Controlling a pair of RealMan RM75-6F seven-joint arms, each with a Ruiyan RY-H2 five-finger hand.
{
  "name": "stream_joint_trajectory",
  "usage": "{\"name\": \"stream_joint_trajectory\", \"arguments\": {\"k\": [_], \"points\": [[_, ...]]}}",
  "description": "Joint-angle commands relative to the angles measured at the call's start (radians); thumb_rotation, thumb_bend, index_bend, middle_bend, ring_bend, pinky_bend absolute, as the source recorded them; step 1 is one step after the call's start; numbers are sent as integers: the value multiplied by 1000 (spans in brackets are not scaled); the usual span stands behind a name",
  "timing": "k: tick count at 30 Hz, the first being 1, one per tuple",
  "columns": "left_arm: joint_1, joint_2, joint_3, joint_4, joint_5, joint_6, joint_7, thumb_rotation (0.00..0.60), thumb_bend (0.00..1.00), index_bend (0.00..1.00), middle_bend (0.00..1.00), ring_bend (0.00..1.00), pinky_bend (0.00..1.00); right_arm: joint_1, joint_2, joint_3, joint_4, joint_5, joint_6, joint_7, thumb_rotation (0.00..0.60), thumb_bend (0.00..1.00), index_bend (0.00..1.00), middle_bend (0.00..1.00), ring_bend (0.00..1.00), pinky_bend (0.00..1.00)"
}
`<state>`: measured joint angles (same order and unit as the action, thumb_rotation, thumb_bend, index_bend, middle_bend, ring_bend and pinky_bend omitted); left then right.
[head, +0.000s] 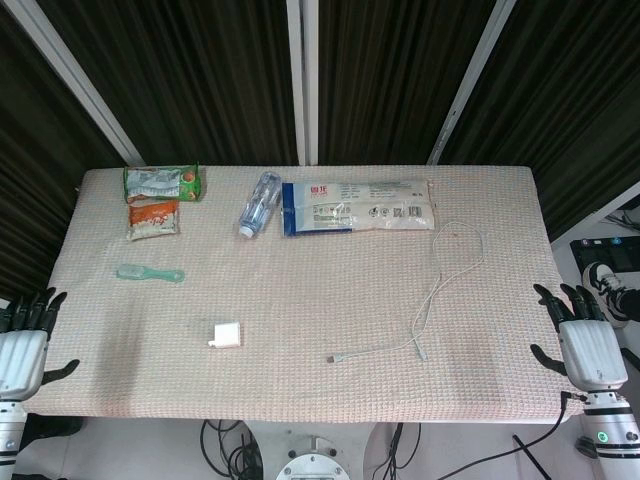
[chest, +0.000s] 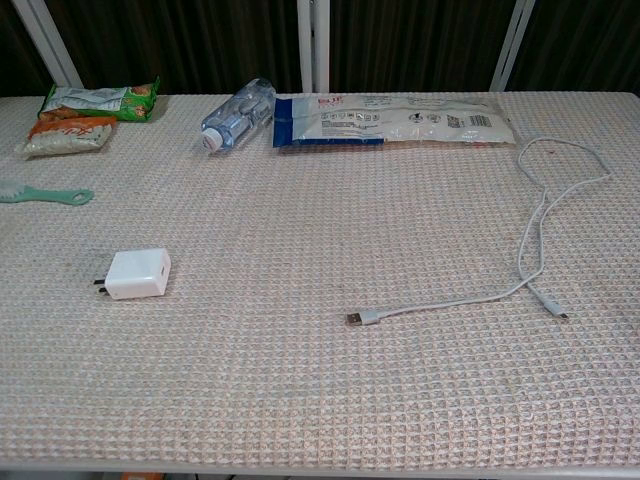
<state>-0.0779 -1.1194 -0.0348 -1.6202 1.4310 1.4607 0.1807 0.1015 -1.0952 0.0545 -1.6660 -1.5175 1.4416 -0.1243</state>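
Note:
My left hand (head: 25, 340) hangs off the table's left front edge, fingers spread, holding nothing. My right hand (head: 583, 335) hovers off the right front edge, fingers apart and empty too. Neither hand shows in the chest view. A white charger plug (head: 225, 334) (chest: 138, 274) lies on the woven cloth near the front left. A white USB cable (head: 440, 290) (chest: 535, 250) snakes across the right side, its plug end (chest: 356, 319) pointing left. Both hands are well apart from every object.
Along the back lie a clear water bottle (head: 258, 203) (chest: 237, 114) on its side, a flat blue-and-white packet (head: 358, 206) (chest: 395, 120), and two snack packs, green (head: 161, 181) and orange (head: 153, 217). A teal brush (head: 149, 273) (chest: 40, 194) rests at left.

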Motion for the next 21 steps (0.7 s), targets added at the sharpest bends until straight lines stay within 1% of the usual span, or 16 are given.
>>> {"name": "stream_joint_trajectory", "arguments": {"k": [1, 6, 10, 13, 16, 17, 21], "points": [[0, -1, 0, 1, -2, -1, -1, 600, 23, 84, 9, 0, 0, 7, 5, -9, -6, -16, -12, 13, 600, 99, 114, 288, 94, 105], [2, -2, 1, -4, 2, 2, 5, 600, 24, 85, 9, 0, 0, 39, 16, -13, -23, -71, -32, 27, 600, 104, 121, 295, 96, 125], [1, -1, -1, -12, 2, 5, 11, 600, 23, 85, 9, 0, 0, 105, 33, -11, -72, -155, -81, 21, 600, 104, 121, 326, 108, 132], [1, 2, -1, -19, 9, 10, 18, 600, 23, 85, 9, 0, 0, 178, 39, -7, -132, -207, -169, -18, 600, 102, 122, 339, 108, 132], [2, 4, -1, -26, 12, 16, 28, 600, 23, 85, 9, 0, 0, 261, 17, 2, -191, -230, -286, -77, 600, 102, 135, 339, 108, 132], [4, 5, -1, -30, 11, 18, 34, 600, 23, 84, 9, 0, 0, 294, 0, 8, -208, -229, -335, -107, 600, 102, 144, 332, 108, 133], [9, 4, 1, -37, 8, 24, 45, 600, 24, 85, 9, 0, 0, 381, -88, 29, -230, -189, -471, -218, 600, 105, 171, 306, 108, 135]]}}
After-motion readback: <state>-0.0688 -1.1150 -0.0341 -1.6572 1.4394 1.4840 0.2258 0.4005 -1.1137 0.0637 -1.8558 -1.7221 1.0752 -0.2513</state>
